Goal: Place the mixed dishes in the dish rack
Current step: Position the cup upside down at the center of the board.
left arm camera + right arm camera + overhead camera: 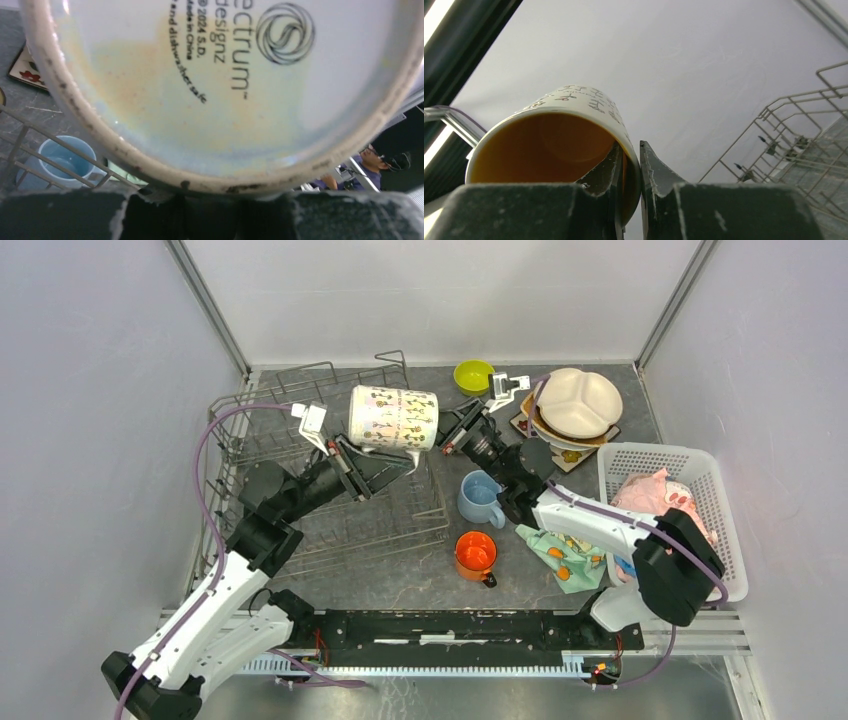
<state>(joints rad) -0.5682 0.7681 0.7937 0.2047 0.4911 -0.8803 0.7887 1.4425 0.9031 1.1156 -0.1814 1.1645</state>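
A white patterned mug hangs on its side above the grey wire dish rack, mouth to the right. My right gripper is shut on its rim, one finger inside the brown interior and one outside. My left gripper lies under the mug with its fingers drawn in on its underside. The mug's printed base fills the left wrist view. A light-blue mug and an orange mug stand on the table right of the rack. At the back are a lime-green bowl and a cream three-section plate on stacked plates.
A white perforated basket holding a pink cloth stands at the right. A teal patterned cloth lies beside the right arm. The rack's raised wire sides are well below both grippers. White walls enclose the table.
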